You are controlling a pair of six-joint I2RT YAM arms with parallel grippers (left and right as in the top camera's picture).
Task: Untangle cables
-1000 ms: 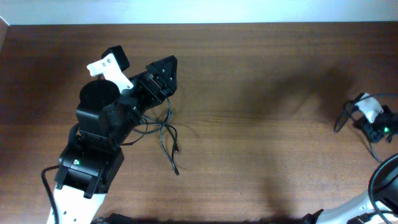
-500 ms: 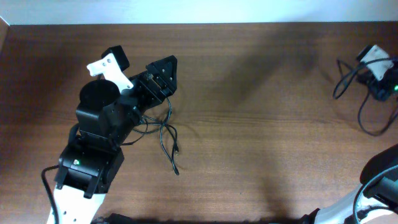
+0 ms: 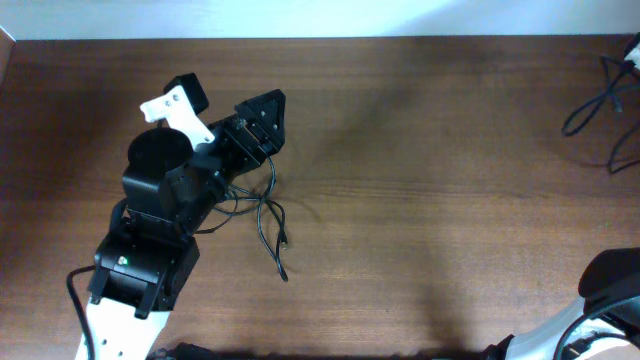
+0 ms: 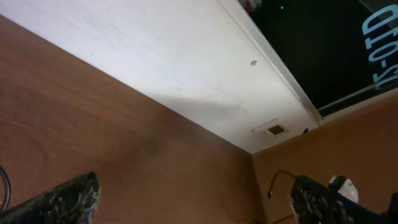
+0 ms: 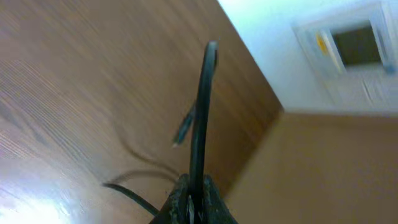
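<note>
One black cable [image 3: 268,212] lies in loose loops on the wooden table, just below my left gripper [image 3: 260,108], with its plug ends [image 3: 284,273] pointing toward the front. My left gripper [image 4: 196,204] stands wide open over bare wood with nothing between its fingers [image 4: 68,199]. A second black cable [image 3: 592,108] hangs in loops at the far right edge of the overhead view. My right gripper [image 5: 196,190] is shut on this cable [image 5: 202,112], which rises straight out of the jaws. One plug end [image 5: 182,132] dangles beside it. In the overhead view the right gripper is almost out of frame.
The table's far edge meets a white wall [image 3: 320,18]. The left arm's black body and base [image 3: 150,230] cover the left front of the table. Part of the right arm's base [image 3: 610,290] shows at the bottom right corner.
My right gripper has carried its cable from mid right toward the far right corner, nearly leaving the overhead view. The left arm and the cable beside it have not moved.
</note>
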